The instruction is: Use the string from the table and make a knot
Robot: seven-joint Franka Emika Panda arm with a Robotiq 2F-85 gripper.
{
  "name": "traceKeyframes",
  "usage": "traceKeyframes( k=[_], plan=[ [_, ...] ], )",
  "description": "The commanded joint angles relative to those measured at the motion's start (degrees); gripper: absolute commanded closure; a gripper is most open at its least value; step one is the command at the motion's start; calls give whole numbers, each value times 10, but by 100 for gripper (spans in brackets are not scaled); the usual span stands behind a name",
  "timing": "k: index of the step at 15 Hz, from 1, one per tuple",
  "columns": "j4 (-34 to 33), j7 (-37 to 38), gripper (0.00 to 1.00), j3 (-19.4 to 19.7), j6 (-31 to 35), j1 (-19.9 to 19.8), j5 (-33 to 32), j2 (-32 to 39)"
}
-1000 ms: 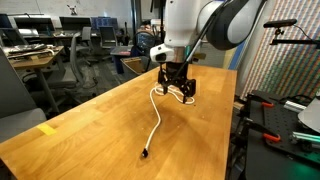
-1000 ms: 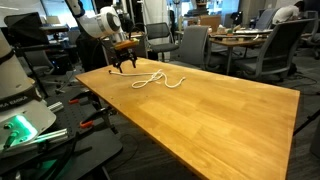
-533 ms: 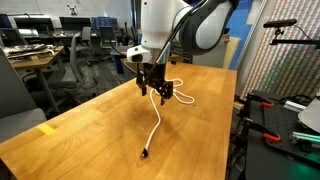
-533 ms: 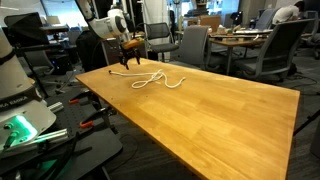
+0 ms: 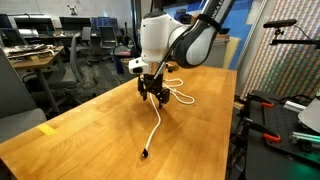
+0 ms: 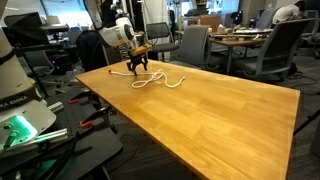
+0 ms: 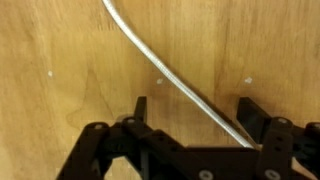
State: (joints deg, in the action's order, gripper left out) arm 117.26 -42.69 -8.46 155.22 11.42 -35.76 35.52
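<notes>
The string [image 5: 157, 125] is a thin white cord on the wooden table [image 5: 90, 130]. It runs from loose loops at the far end down to a small dark tip [image 5: 145, 153]. The loops [image 6: 157, 81] also show in an exterior view on the table [image 6: 220, 110]. My gripper [image 5: 153, 92] hangs low over the string, close to the loops, and stands at the table's far left end in an exterior view [image 6: 135, 68]. In the wrist view the gripper [image 7: 195, 112] is open, and the string [image 7: 165, 75] crosses the wood diagonally between the two black fingers [image 7: 140, 108], ungripped.
A yellow tape mark [image 5: 47, 129] sits near the table's left edge. Dark equipment with red parts [image 5: 275, 120] stands just off the table's right edge. Office chairs [image 6: 190, 45] and desks stand beyond the far side. A white machine base [image 6: 20, 85] is by the table's left corner.
The arm has swung from beside the string to above it and dropped lower toward the table. The string has not moved.
</notes>
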Motion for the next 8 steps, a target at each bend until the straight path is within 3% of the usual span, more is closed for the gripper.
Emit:
traceKeyframes(
  k=[1, 8],
  plan=[
    [-37, 5, 39, 15, 20, 6, -19, 31],
    [-38, 11, 93, 14, 20, -5, -9, 32]
  ],
)
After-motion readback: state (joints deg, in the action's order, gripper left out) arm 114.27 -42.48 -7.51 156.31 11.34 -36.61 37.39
